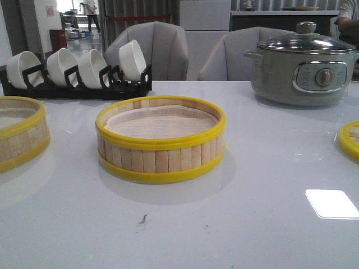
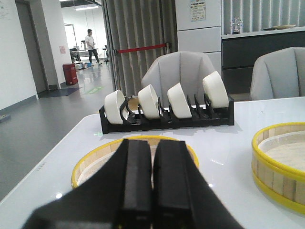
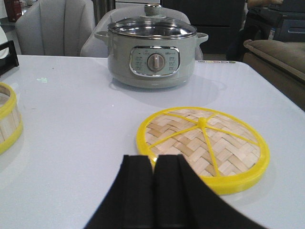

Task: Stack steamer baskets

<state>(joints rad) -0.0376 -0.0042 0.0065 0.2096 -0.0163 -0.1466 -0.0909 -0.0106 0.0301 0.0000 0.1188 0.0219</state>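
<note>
One steamer basket stands in the middle of the white table, yellow-rimmed with pale slat walls; it also shows at the edge of both wrist views. A second steamer basket sits at the table's left edge. My left gripper hovers shut and empty just short of that basket. The woven yellow-rimmed lid lies flat at the right. My right gripper is shut with nothing in it, close to the lid's near rim. Neither gripper shows in the front view.
A black rack with several white bowls stands at the back left. A grey-green electric pot with a glass lid sits at the back right. Grey chairs stand behind the table.
</note>
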